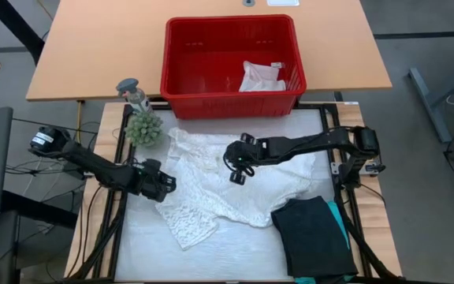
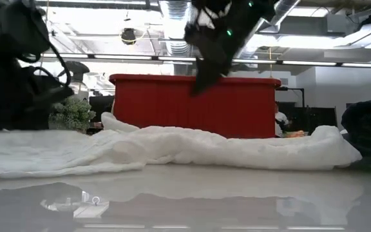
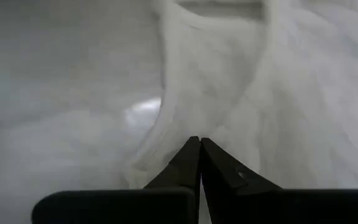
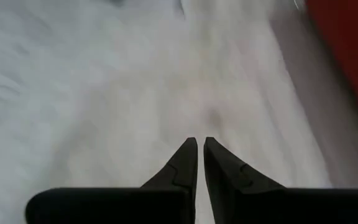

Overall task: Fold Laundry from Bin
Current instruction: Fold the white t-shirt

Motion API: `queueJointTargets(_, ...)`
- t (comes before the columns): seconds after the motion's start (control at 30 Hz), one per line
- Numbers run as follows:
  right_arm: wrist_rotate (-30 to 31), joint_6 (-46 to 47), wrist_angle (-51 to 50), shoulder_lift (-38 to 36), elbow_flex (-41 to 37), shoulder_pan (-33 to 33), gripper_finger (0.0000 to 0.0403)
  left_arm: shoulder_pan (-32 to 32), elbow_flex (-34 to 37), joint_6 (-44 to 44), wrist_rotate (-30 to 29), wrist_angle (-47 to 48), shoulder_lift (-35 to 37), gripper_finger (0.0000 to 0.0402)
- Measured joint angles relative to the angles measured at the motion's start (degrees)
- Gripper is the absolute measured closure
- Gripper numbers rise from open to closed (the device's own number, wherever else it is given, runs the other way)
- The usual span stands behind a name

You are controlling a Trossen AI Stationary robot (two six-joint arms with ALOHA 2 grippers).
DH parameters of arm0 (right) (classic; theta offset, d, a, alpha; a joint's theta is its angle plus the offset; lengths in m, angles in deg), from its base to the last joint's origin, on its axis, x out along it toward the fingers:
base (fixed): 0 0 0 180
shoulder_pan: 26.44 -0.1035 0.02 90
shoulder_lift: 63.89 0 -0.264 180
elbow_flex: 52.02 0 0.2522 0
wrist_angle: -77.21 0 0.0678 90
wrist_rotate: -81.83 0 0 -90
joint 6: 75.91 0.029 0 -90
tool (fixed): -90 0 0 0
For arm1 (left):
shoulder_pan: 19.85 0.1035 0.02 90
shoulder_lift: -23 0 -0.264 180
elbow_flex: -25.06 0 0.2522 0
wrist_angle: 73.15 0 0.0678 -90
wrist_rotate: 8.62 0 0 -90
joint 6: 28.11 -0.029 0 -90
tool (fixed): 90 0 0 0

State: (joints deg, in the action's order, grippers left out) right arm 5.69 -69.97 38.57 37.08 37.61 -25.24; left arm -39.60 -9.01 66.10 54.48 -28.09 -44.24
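The white lacy top [image 1: 227, 185] sprawls mid-table. Left gripper [image 1: 166, 183], fingers together, at its nine-o'clock edge; right gripper [image 1: 236, 170], nearly closed and empty, above it. Overhead shows one small white cloth [image 1: 262, 76] in the bin [image 1: 231, 99] at twelve, one black garment [image 1: 314, 237] at five.

I see a white-covered worktop [image 1: 140, 252] in front of me. Spread flat across its middle lies the white lacy top [image 1: 211, 193]. At its near right corner sits a black garment [image 1: 314, 237], folded, with a teal garment [image 1: 340, 225] showing at its right edge. Behind, the red bin [image 1: 231, 99] stands on a wooden tabletop [image 1: 101, 47].
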Motion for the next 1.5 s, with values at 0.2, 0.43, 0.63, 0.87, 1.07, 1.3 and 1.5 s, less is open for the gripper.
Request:
queueJointTargets(0.2,-6.68,-2.63,14.35,2.23,0.65,-1.15,0.0330,-3.60,-3.19,0.05,5.36,-2.57,-0.55,0.0401)
queueJointTargets(0.43,-8.17,-2.80,24.73,7.61,1.17,-1.02,0.0239,-9.11,-3.77,6.66,9.44,5.67,-0.09,0.0401)
queueJointTargets(0.63,-6.91,-3.02,24.40,13.32,6.98,-1.58,0.0203,-12.68,-8.11,9.93,10.20,14.53,2.59,0.0401)
queueJointTargets(0.87,-9.01,-6.24,22.37,21.73,19.47,-0.21,0.0225,-12.77,-16.58,7.82,6.45,30.20,4.42,0.0401)
queueJointTargets(1.07,-9.32,-9.28,15.34,31.35,34.71,0.53,0.0214,-12.77,-16.86,8.95,2.69,31.58,4.41,0.0401)
queueJointTargets(1.3,-8.37,-9.64,6.12,41.44,50.82,2.74,0.0206,-14.10,-16.87,9.39,2.42,30.86,4.20,0.0401)
queueJointTargets(1.5,-7.75,-9.33,2.81,46.21,55.98,5.29,0.0220,-16.54,-16.87,12.34,2.35,30.74,4.24,0.0401)
